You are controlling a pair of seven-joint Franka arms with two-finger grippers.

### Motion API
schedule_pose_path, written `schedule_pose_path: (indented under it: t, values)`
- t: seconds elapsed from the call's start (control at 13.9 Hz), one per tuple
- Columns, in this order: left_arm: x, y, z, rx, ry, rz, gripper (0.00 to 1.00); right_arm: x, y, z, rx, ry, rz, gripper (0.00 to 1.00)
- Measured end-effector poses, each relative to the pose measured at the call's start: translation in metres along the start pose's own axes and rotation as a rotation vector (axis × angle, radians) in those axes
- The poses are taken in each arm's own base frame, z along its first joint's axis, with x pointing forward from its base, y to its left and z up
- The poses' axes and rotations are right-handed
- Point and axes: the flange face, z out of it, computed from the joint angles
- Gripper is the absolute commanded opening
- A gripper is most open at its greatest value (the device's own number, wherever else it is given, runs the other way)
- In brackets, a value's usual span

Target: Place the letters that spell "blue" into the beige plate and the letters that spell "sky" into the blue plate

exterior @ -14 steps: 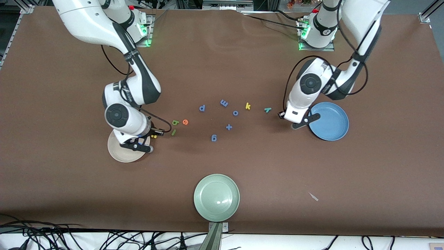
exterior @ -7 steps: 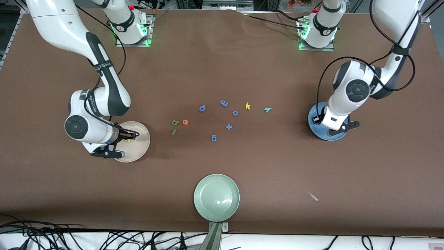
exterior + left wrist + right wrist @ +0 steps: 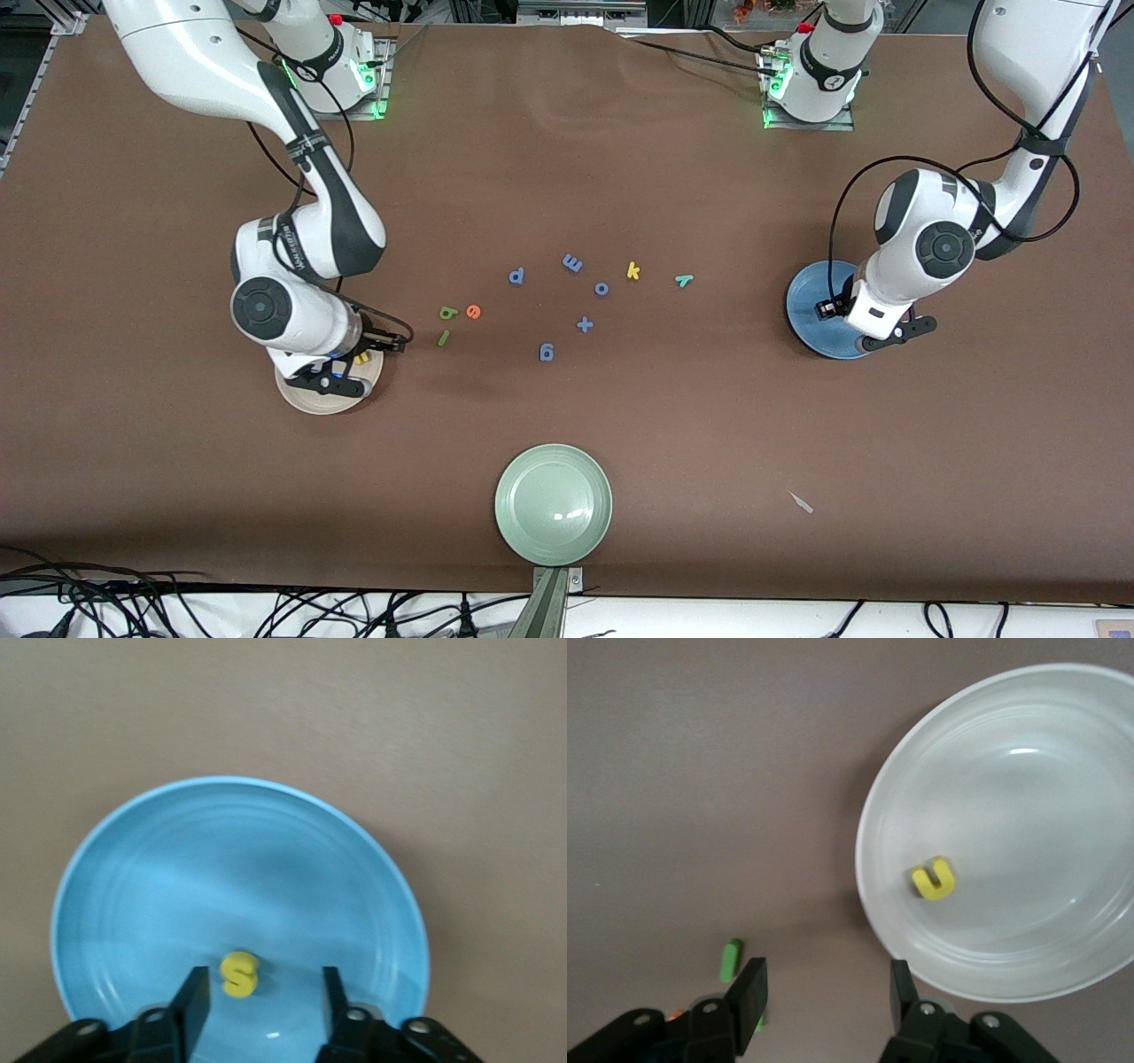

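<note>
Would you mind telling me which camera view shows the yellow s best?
The left wrist view: the yellow s lies plainly in the blue plate. In the front view the left arm hides it; the right wrist view misses it.

A brown table (image 3: 709,133) carries beige plate (image 3: 306,399) at nine o'clock, blue plate (image 3: 811,328) at three, green plate (image 3: 553,504) at six, foam letters (image 3: 585,324) central.

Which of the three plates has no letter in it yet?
The pale green plate, the one nearest the front camera. The blue plate already holds a yellow s, and the beige plate holds a yellow u.
</note>
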Motion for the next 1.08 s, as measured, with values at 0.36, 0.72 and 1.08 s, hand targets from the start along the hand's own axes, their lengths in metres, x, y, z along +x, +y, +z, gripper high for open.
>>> schedule_pose_path:
  t: [0.36, 0.72, 1.08]
  values:
    - [-0.041, 0.075, -0.014, -0.034, 0.002, -0.063, 0.99, -0.025, -0.051, 0.02, 0.002, 0.016, 0.052, 0.64]
    - [-0.092, 0.137, -0.017, -0.06, -0.013, -0.11, 0.97, -0.034, -0.072, 0.051, 0.005, 0.022, 0.076, 0.64]
    - [-0.143, 0.192, 0.014, -0.095, -0.059, -0.209, 0.87, -0.037, -0.068, 0.073, 0.005, 0.031, 0.086, 0.5]
